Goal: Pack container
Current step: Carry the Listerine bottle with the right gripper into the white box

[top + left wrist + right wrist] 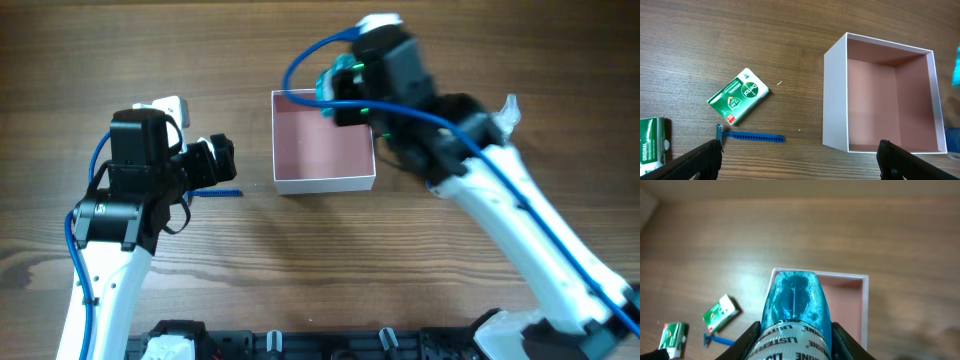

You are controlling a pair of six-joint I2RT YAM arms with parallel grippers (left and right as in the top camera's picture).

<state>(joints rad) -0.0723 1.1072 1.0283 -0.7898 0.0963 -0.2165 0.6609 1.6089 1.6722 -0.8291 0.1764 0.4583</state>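
Observation:
The container [323, 181] is a square shallow box with white walls and a dusty-pink inside, at the table's middle; it shows in the left wrist view [835, 95] and in the right wrist view [865, 300]. It holds nothing that I can see. My right gripper [796, 340] is shut on a blue Listerine bottle [796, 305], held above the box's far right edge [335, 78]. My left gripper [800, 162] is open and empty, above the table left of the box. A green Dettol soap packet [738, 96] and a blue razor [752, 136] lie left of the box.
A second green packet [651, 145] lies at the far left, also in the right wrist view [672, 336]. The right arm [520, 220] stretches across the right half of the table. A black rail [330, 345] runs along the front edge.

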